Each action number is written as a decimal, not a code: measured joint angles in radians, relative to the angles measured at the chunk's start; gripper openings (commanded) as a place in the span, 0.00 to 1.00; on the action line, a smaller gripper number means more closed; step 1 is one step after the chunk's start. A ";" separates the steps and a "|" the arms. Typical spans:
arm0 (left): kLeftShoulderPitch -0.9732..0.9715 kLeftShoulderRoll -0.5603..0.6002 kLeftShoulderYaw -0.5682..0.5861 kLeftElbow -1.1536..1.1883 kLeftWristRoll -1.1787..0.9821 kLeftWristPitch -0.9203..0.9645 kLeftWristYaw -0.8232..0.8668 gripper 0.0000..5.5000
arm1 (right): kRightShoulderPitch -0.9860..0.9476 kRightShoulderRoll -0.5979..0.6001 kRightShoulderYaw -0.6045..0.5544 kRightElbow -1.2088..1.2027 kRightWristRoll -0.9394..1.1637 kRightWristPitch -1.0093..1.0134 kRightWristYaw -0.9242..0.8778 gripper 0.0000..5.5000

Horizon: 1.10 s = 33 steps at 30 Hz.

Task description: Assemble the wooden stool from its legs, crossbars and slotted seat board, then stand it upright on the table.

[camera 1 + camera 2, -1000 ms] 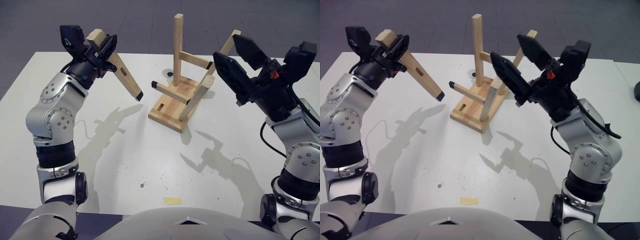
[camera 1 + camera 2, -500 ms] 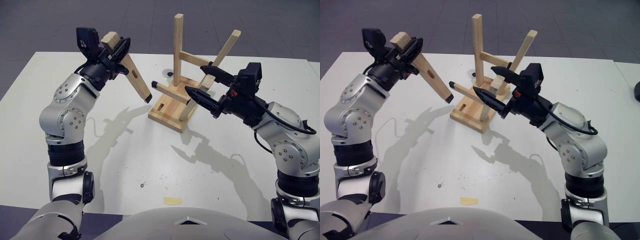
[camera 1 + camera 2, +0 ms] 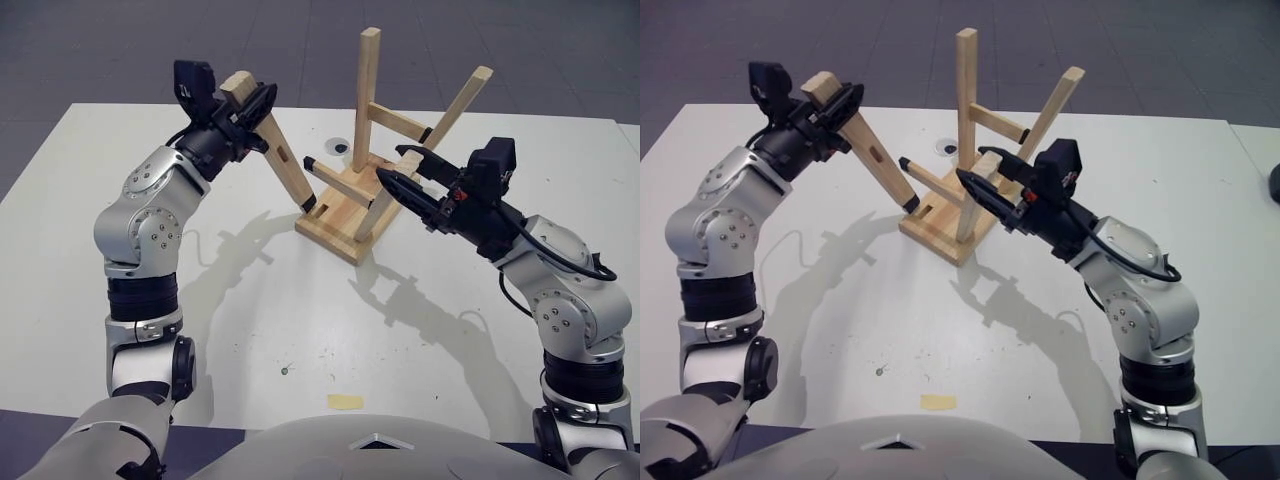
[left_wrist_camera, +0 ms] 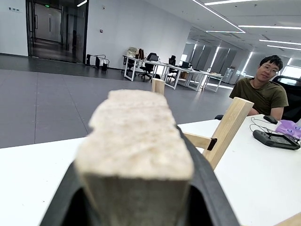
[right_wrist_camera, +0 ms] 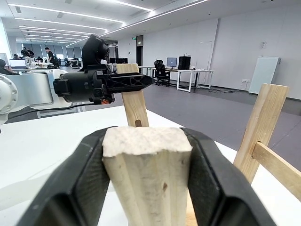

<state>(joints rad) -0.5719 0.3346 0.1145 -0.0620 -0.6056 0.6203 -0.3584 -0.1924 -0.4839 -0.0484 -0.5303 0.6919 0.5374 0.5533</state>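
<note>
Leg (image 3: 287,165) pinched at its top by left fingers (image 3: 262,98), long axis slanting down rightward to left edge of seat board (image 3: 335,228); right fingers (image 3: 405,190) clamping fitted leg (image 3: 380,212).

Seat board (image 3: 330,228) lay mid-table (image 3: 200,330), toward the rear. Upright leg (image 3: 366,90) stood at its back, tilted leg (image 3: 462,95) to its right, crossbar (image 3: 398,122) between. Left gripper (image 3: 262,118) held loose leg (image 3: 288,170) slanting down to the board's left edge. Right gripper (image 3: 395,165) clamped near-right leg (image 3: 380,210).
</note>
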 measured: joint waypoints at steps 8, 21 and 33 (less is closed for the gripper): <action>-0.026 -0.018 -0.054 0.004 0.071 -0.030 -0.025 0.19 | 0.007 0.000 0.010 -0.004 -0.023 -0.018 0.000 0.39; -0.014 -0.047 -0.087 -0.030 0.155 -0.062 0.000 0.19 | 0.014 0.000 0.027 -0.013 -0.043 -0.027 -0.005 0.38; 0.011 -0.002 -0.157 -0.012 0.282 -0.113 -0.047 0.19 | 0.045 0.008 0.036 -0.035 -0.044 -0.045 -0.013 0.38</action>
<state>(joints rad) -0.5612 0.3330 -0.0429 -0.0742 -0.3238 0.5070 -0.4051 -0.1478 -0.4756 -0.0121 -0.5655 0.6477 0.4924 0.5407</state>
